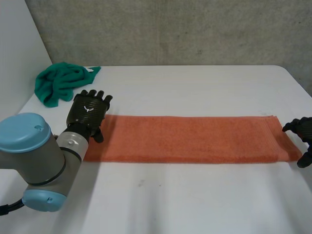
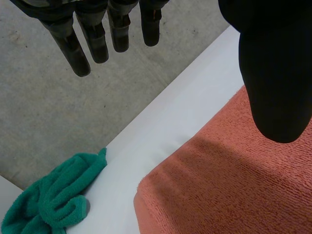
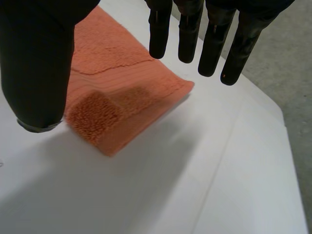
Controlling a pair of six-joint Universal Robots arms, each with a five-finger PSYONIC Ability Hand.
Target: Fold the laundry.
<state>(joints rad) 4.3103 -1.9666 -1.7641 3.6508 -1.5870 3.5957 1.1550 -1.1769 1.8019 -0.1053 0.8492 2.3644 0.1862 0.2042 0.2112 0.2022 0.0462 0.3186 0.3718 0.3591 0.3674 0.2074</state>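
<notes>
White table [image 1: 195, 200]: a flat, matte top with a rounded far corner on the right side, bearing a few small dark specks near its front middle. Grey concrete surface [image 1: 170, 29]: mottled, lying beyond the table's far edge along its whole width. Plain white panel [image 1: 14, 48]: stands beside the table's left edge.

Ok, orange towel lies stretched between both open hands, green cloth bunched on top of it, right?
No: the green cloth is bunched on the table, apart from the orange towel, beyond the left hand; the head view shows it. The rest holds.
</notes>
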